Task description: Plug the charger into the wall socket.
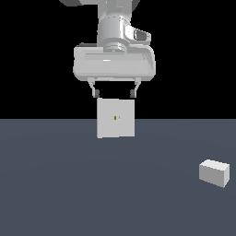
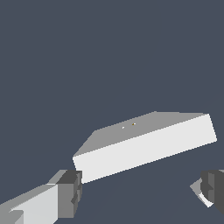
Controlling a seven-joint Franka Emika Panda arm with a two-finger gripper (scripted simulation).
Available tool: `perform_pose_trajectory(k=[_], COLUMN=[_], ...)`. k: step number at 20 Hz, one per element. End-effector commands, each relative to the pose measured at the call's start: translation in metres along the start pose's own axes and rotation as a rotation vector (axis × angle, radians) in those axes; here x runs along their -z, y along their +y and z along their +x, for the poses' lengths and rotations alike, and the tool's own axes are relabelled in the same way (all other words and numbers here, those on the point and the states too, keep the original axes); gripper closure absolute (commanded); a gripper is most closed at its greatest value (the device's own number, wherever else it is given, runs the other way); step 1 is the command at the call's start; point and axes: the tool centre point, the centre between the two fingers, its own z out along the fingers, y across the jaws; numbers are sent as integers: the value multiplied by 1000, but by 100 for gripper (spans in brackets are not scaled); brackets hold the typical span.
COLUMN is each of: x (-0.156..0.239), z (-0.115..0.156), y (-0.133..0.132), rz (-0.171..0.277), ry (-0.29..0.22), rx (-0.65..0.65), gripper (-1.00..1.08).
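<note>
The small plain white-grey block charger (image 1: 214, 173) lies on the dark grey surface (image 1: 69, 193) at the exterior view's right, well apart from the upright square white-grey wall socket (image 1: 115, 118). The hand (image 1: 115, 93), spread wide and empty, hovers above the socket; it should travel over, centre on the block, then close.

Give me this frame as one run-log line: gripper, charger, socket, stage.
gripper: open, empty, above socket | charger: on floor, exterior view's right, untouched | wall socket: upright, nothing plugged in | stage: charger not yet grasped
</note>
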Motion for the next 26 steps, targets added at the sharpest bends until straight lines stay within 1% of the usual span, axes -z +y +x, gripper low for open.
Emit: perform_pose_trajectory(k=[1, 6, 12, 18, 23, 26], x=[0, -3, -15, -37, -60, -73], z=[0, -1, -5, -21, -47, -64], y=[0, 7, 31, 74, 115, 134], rz=[0, 0, -2, -4, -7, -8], ry=[0, 2, 8, 20, 33, 39], rx=[0, -30, -145, -349, -569, -685], gripper=[-92, -92, -92, -92, -92, -92])
